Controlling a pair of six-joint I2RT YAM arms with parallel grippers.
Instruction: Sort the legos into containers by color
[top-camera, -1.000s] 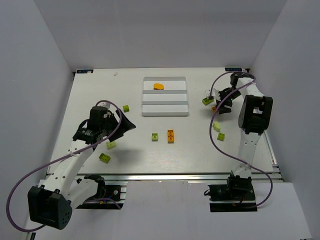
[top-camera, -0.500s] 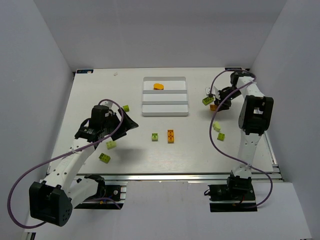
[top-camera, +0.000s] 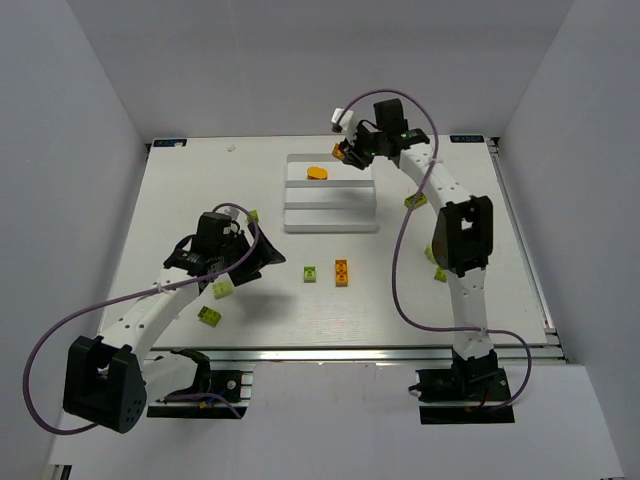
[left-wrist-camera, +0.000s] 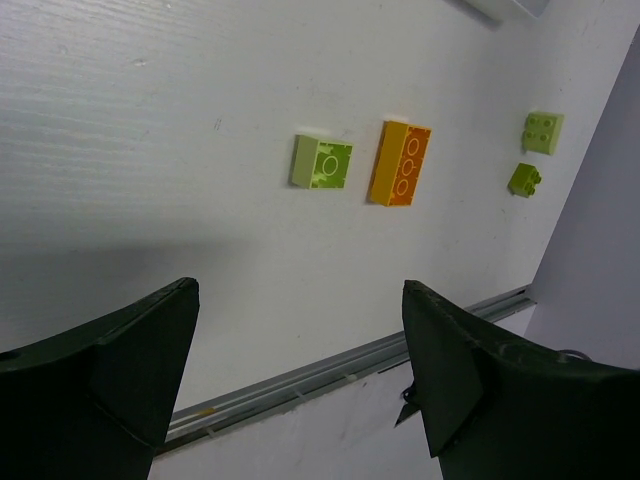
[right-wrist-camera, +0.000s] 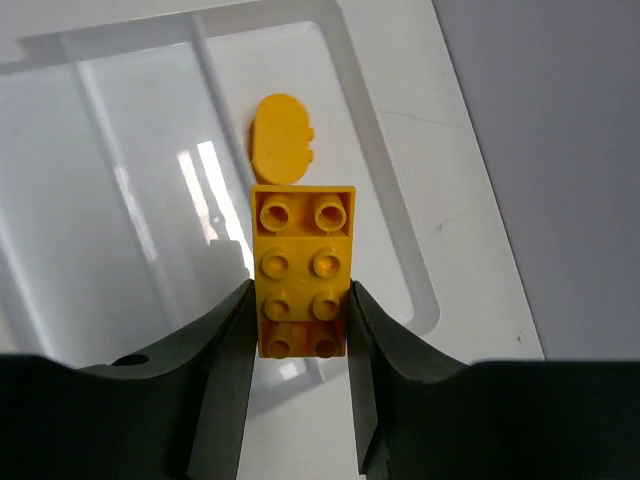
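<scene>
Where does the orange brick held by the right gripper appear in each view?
Top external: the orange brick sits at top centre, in the right gripper, over the far rim of the tray.
Left wrist: not in it.
Right wrist: the orange brick fills the centre, clamped by the gripper.
Shared landmark: the rounded orange piece in the tray; in the right wrist view the rounded orange piece shows just beyond the brick.
</scene>
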